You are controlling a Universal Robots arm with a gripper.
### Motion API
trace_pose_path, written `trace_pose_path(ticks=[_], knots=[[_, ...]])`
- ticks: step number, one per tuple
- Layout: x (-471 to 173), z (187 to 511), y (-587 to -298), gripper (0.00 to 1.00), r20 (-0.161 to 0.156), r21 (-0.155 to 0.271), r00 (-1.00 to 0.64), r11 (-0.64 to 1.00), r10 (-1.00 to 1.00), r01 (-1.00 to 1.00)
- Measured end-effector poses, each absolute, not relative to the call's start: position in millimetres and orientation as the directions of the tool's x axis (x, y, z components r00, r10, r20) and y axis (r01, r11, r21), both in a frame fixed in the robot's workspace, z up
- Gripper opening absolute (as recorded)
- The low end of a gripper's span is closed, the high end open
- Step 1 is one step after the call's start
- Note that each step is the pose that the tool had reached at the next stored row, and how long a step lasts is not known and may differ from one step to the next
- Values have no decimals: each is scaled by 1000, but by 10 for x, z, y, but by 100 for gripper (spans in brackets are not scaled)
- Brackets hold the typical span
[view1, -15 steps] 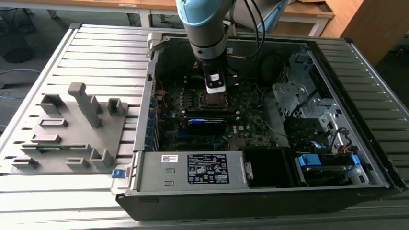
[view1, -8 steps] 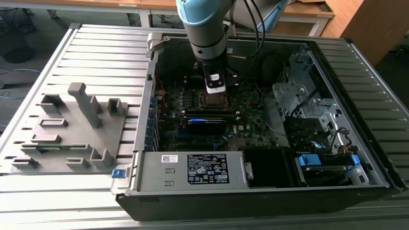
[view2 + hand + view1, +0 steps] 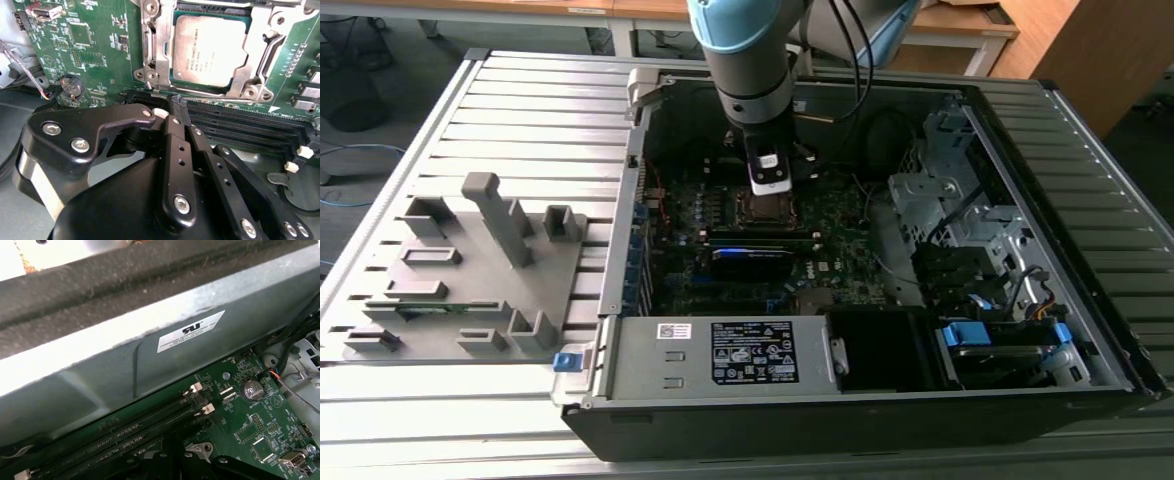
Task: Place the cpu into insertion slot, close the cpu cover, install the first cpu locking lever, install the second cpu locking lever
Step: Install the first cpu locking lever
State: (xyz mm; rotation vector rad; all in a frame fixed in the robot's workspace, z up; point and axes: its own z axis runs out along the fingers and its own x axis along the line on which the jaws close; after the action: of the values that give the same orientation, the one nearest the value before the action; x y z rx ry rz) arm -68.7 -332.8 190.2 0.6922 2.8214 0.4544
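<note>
The tool [image 3: 175,107] is seen closest in the second wrist view, its black fingers [image 3: 176,145] drawn together with nothing held between them, the tips poised just over the edge of the memory slots [image 3: 240,131] beside the socket. Just beyond the fingertips, the cpu [image 3: 209,50] is seated flat in the insertion slot [image 3: 150,55], its dull silver top exposed. The cpu cover [image 3: 260,55] is laid down around the chip, the chip showing through its window, and a thin metal locking lever [image 3: 272,47] is seen running along one side of the frame; whether it is latched cannot be told. A coin cell battery [image 3: 71,86] is set on the green circuit board [image 3: 100,40] to one side of the socket. In the exterior view, the arm [image 3: 744,60] is lowered into the open computer case [image 3: 1067,330], which is rested on the slatted bench [image 3: 520,100], and a grey fixture tray [image 3: 467,270] is laid at the exterior view's left of the case.
</note>
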Motion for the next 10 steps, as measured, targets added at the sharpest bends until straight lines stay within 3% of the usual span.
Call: trace_pose_path(ticks=[10], knots=[[-687, 1893, -3328, 11, -134, 318, -870, 852, 474, 416]])
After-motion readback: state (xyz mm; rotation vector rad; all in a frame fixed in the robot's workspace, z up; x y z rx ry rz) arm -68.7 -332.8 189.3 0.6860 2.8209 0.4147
